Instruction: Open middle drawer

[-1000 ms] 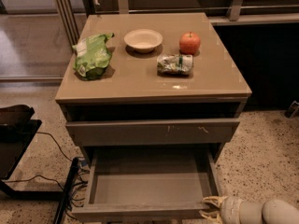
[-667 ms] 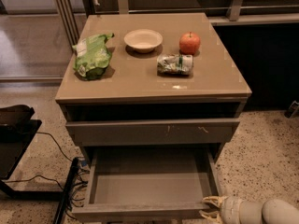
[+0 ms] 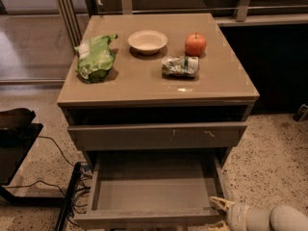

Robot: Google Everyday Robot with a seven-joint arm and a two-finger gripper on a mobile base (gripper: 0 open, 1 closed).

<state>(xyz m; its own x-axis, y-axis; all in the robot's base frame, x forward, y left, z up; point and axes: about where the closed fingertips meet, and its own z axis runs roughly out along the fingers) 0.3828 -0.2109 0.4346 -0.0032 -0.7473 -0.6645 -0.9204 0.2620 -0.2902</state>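
The middle drawer is pulled far out from the low taupe cabinet. Its shallow, same-coloured tray is bare inside. Its plain flat front runs along the bottom edge of the view. Above it sits a wider, shut drawer front with pale scratch marks. My gripper is pale and comes in from the bottom right. It is at the right front corner of the open drawer, against its front panel.
On the cabinet top lie a green chip bag, a white bowl, an orange-red fruit and a crushed can or packet. A black stand and cables are on the floor at the left.
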